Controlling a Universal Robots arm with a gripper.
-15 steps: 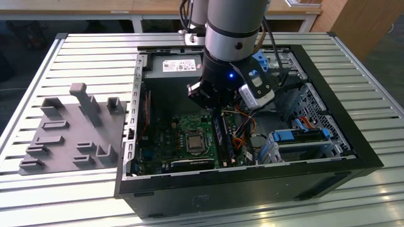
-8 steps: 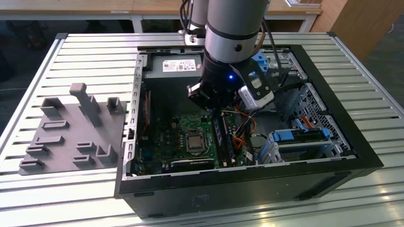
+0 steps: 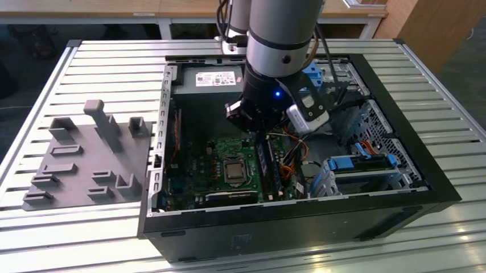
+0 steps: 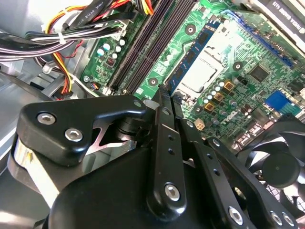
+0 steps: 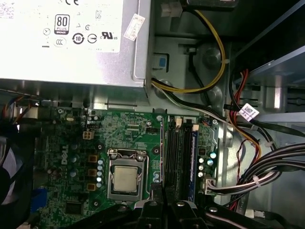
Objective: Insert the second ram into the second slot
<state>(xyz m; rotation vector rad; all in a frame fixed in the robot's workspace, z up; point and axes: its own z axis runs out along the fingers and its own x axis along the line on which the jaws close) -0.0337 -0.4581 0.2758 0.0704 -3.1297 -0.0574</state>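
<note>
Gripper [image 4: 167,95] [image 5: 164,196] [image 3: 260,132] hangs low inside the case [image 3: 429,190], right over the board [image 5: 128,129]. Fingers [image 4: 162,143] are nearly together w/ only a thin gap. They seem clamped on the near end of the ram [image 4: 193,55] [image 5: 165,152], but the gripper body partly hides the grip, so not 100% sure.

Ram: long, thin, dark blue, standing on edge. In the second wrist view its flat side shows w/ a row of black chips. In the first wrist view it's edge-on, a narrow dark line.

Position: it runs straight out from the fingertips, lengthwise along the slots [image 5: 178,152], between the CPU [image 5: 125,179] and the black slots, i.e. at the CPU side of the bank. Can't tell if its bottom edge is in a slot or just above one. Other stick [image 5: 194,157], also blue, sits at the side of the bank away from the CPU, w/ black slots between the two.

Around: wires [image 5: 259,167] run beside the slots on the side away from the CPU. PSU [image 5: 71,38] lies past the board's end, and a fan [image 4: 281,164] is near the gripper. In the exterior view the case lies open on a slatted bench [image 3: 91,62], w/ a grey tray [image 3: 76,153] of pegs just beside it on the exterior view's left.
</note>
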